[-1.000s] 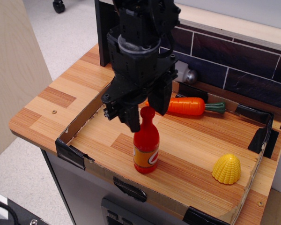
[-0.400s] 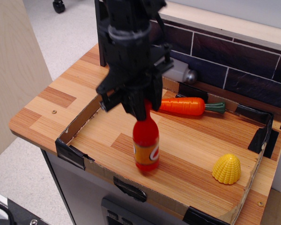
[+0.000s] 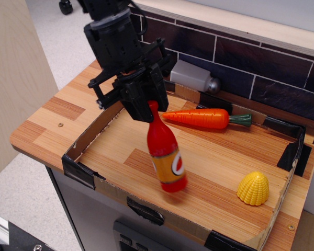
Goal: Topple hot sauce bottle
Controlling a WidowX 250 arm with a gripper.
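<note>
Red plastic hot sauce bottle [image 3: 165, 149] stands tilted on the wooden surface [image 3: 225, 157], directly below and slightly right of the gripper [image 3: 144, 107]. Its cap end leans toward the gripper at upper left; its base sits lower right, near the front cardboard wall [image 3: 146, 201]. The long axis runs diagonally from the gripper fingertips down toward the front right, well off vertical.

The gripper is at the cap: the rounded cap sits between the black fingers. The fingers appear nearly closed, and they pinch the cap.

Judgement: the gripper holds the bottle tilted but not toppled, since the bottle body is not yet lying on the surface. The lean points the cap toward the gripper side, so further travel along that same line would likely lay the bottle down.

Beyond the bottle, right of the gripper, lies an orange carrot [image 3: 204, 118]; a yellow corn piece [image 3: 253, 188] sits well apart at far right
</note>
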